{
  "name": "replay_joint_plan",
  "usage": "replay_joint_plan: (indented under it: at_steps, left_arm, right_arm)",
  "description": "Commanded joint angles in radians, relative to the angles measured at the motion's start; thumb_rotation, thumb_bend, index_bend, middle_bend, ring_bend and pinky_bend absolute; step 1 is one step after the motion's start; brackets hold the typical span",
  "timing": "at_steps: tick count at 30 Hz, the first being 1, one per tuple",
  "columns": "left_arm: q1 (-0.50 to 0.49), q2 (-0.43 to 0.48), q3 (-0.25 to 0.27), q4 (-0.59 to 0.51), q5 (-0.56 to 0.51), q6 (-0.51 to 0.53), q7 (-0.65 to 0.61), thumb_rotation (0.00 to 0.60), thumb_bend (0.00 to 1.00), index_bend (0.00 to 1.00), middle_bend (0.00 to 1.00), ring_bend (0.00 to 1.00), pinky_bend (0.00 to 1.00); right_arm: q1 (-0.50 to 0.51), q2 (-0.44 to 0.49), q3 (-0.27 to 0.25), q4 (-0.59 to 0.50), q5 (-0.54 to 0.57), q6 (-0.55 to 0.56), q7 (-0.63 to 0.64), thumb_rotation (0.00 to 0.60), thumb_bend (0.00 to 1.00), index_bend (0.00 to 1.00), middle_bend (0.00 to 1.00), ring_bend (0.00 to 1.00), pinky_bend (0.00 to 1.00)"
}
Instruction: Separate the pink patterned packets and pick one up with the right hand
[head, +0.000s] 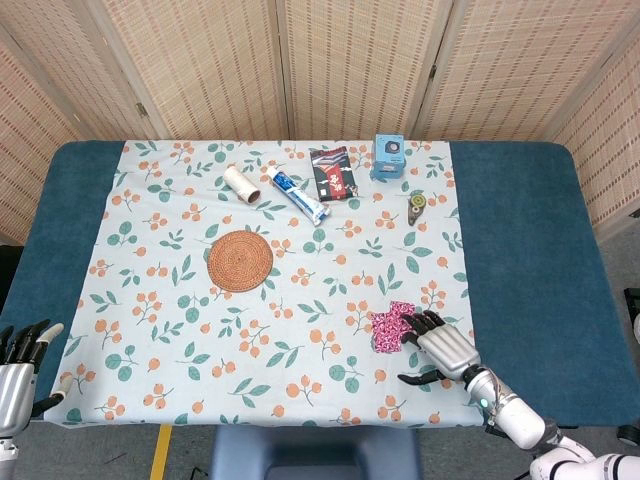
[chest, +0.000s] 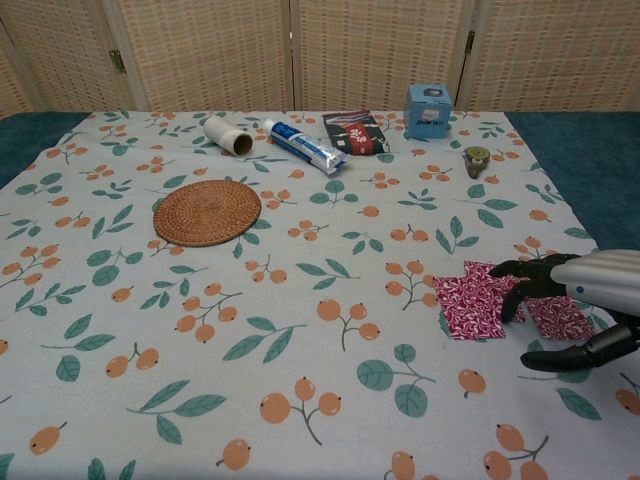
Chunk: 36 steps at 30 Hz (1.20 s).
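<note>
Near the front right of the cloth (chest: 300, 420): two pink packets (chest: 478, 300), slightly apart. Right hand (chest: 585, 300) over them, fingers spread, maybe touching one, holding nothing. Left hand (head: 18, 372) at the front left corner, open too. Far behind: mat (chest: 207, 211), tube (chest: 303, 145), roll (chest: 228, 135), dark packet (chest: 355, 131), blue box (chest: 427, 109).
</note>
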<state>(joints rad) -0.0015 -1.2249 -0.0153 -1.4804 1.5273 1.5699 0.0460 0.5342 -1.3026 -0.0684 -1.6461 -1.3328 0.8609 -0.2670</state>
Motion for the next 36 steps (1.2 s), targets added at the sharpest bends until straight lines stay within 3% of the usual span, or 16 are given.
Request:
replay_joint_plan:
  at_steps: [1, 7, 17, 36]
  left_arm:
    - [0.001, -0.001, 0.000, 0.002, -0.001, 0.000, -0.002, 0.600, 0.33, 0.20, 0.14, 0.15, 0.00]
    - [0.007, -0.002, 0.001, 0.010, -0.006, 0.002, -0.010, 0.600, 0.33, 0.20, 0.14, 0.15, 0.00]
    - [0.009, -0.008, 0.003, 0.021, -0.006, 0.000, -0.017, 0.600, 0.33, 0.20, 0.14, 0.15, 0.00]
    - [0.014, -0.009, 0.002, 0.029, -0.011, -0.001, -0.021, 0.600, 0.33, 0.20, 0.14, 0.15, 0.00]
  right_arm:
    - [0.004, -0.003, 0.008, 0.003, 0.008, 0.000, -0.006, 0.145, 0.27, 0.26, 0.05, 0.00, 0.00]
    - [0.018, -0.008, 0.020, 0.006, 0.037, -0.016, -0.030, 0.145, 0.27, 0.26, 0.05, 0.00, 0.00]
    - [0.003, 0.003, -0.007, -0.015, 0.011, -0.007, -0.020, 0.145, 0.27, 0.26, 0.06, 0.00, 0.00]
    - [0.041, -0.026, 0.043, 0.046, 0.085, -0.038, -0.042, 0.143, 0.27, 0.26, 0.06, 0.00, 0.00]
